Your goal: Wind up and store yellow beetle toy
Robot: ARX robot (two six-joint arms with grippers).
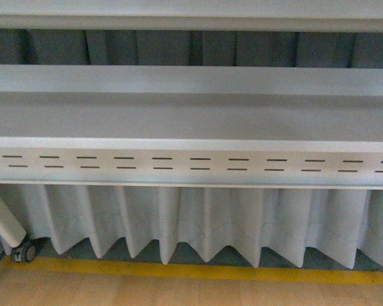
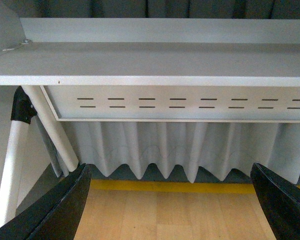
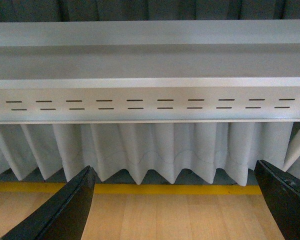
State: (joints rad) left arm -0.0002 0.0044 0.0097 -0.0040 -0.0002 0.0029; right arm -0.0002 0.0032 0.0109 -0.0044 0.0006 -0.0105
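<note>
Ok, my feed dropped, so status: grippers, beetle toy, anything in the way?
Left gripper open, empty. Right gripper open, empty. Yellow beetle toy not in any view. Grey shelf ahead, pleated curtain under it.

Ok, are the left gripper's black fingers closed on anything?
No, the left gripper stands wide open, with only pale wooden floor and white pleated curtain showing between its black fingers.
</note>
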